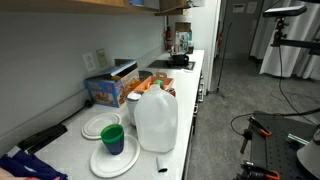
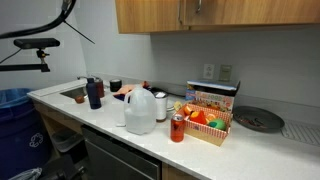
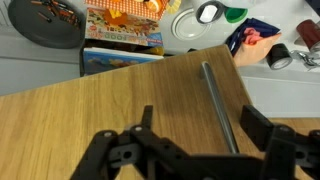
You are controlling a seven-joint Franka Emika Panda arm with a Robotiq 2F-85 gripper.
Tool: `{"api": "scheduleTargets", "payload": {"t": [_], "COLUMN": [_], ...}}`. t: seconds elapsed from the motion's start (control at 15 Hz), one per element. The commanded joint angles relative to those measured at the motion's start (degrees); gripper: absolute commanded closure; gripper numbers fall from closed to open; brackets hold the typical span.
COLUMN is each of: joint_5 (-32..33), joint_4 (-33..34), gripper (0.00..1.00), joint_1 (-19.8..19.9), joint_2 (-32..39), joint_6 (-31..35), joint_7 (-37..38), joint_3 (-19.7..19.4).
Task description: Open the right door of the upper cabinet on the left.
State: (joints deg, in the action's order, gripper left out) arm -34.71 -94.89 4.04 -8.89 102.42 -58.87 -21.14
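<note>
The upper cabinet point(image 2: 150, 15) is light brown wood and hangs above the counter in an exterior view. My gripper point(image 2: 197, 6) is up against its door, barely showing at the top edge. In the wrist view the wooden door point(image 3: 110, 110) fills the lower frame, with its slim metal bar handle point(image 3: 215, 95) running down it. My gripper point(image 3: 200, 125) is open. The handle lies between the two fingers, nearer the right one, with neither finger touching it. I cannot tell whether the door is ajar.
On the counter below stand a white plastic jug point(image 2: 140, 110), a colourful box point(image 2: 210, 115), a red can point(image 2: 177, 128), a dark bottle point(image 2: 94, 93) and a dark plate point(image 2: 258, 120). White plates point(image 1: 115, 160) and a green cup point(image 1: 112, 138) lie nearer the counter's end.
</note>
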Motion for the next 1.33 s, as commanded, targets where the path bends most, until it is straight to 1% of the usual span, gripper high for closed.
{"api": "scheduleTargets", "payload": {"t": [0.0, 0.13, 0.47, 0.53, 0.67, 0.73, 0.8, 0.93, 1.27], "joint_5": [-2.0, -2.0, -2.1, -1.6, -1.3, -1.1, -0.7, 1.2, 6.9], "joint_4": [2.3, 2.8, 2.6, 2.1, 2.2, 2.3, 3.9, 5.4, 8.2], "gripper": [0.44, 0.60, 0.96, 0.99, 1.00, 0.98, 0.98, 0.98, 0.98], "joint_1": [1.8, 2.0, 2.3, 2.4, 2.6, 2.8, 3.4, 4.6, 7.5], "joint_2": [1.1, 1.2, 0.9, 0.4, 0.3, 0.3, 0.9, 1.2, 1.6], "joint_6": [-0.7, -1.0, -2.7, -2.7, -4.4, -5.1, -6.8, -9.3, -11.9], "joint_7": [-2.4, -2.5, -1.7, -1.6, -1.1, -0.7, -0.5, 0.4, 0.7], "joint_3": [1.4, 1.4, 1.7, 1.9, 1.8, 1.8, 1.1, 0.7, 0.0]}}
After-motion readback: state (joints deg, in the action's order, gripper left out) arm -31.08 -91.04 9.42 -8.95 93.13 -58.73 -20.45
